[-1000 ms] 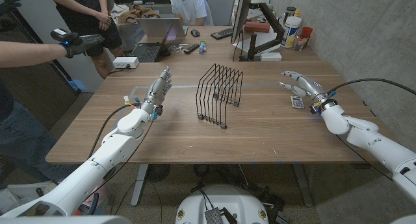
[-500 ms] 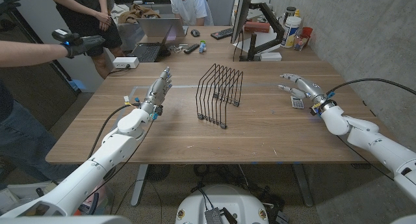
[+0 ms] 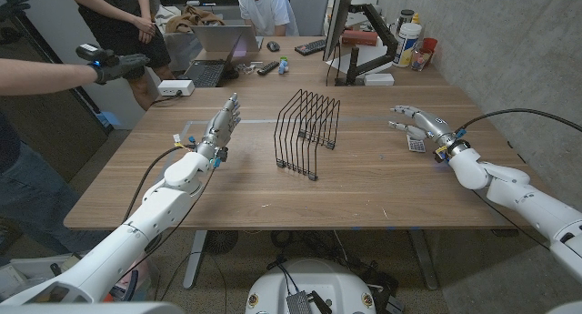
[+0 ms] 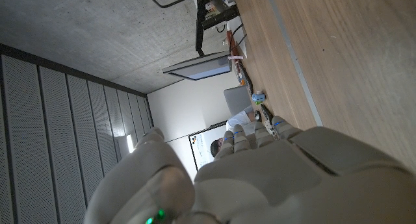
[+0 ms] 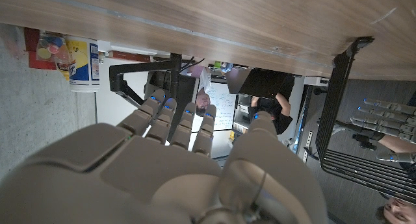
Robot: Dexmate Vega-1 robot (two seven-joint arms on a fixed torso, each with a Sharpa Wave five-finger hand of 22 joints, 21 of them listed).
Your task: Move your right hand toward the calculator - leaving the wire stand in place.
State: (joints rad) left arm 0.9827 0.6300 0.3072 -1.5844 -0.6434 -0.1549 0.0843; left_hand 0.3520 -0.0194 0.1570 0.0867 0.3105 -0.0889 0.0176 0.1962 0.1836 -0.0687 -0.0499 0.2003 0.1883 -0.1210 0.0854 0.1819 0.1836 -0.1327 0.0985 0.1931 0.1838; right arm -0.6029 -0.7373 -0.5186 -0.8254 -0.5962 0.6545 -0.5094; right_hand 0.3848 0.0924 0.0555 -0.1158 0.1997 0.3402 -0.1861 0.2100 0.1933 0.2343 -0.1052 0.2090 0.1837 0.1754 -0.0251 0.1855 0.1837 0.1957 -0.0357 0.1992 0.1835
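Over the last second the right hand [image 3: 420, 123] has sunk a little and now sits above the calculator [image 3: 416, 145], covering more of it than before; the left hand, the wire stand and the calculator have kept their places.

In the head view, the right hand hovers over the right side of the wooden tabletop [image 3: 364, 182], its fingers [image 3: 400, 112] spread apart and stretched forward, holding nothing. The calculator, a small grey keypad, lies flat on the tabletop, partly hidden beneath the hand. Whether the hand touches it cannot be told. The right wrist view looks along the palm of that hand, fingers [image 5: 164, 113] extended and slightly apart.

The wire stand [image 3: 306, 130], a black rack of upright loops, stands near the middle of the tabletop, well apart from the right hand and closer to the left hand. The left hand [image 3: 221, 127] stands on its edge near the tabletop's left side, fingers straight and close together, empty.

A person's gloved hand [image 3: 116, 63] reaches in at the far left, away from the tabletop's working area.

The reach looks nearly complete. To finish well, the right hand probably needs only a small, slow settling over the calculator, with its fingers kept apart, and no drift leftward. The left arm is best kept motionless, since it is the limb nearer the wire stand.
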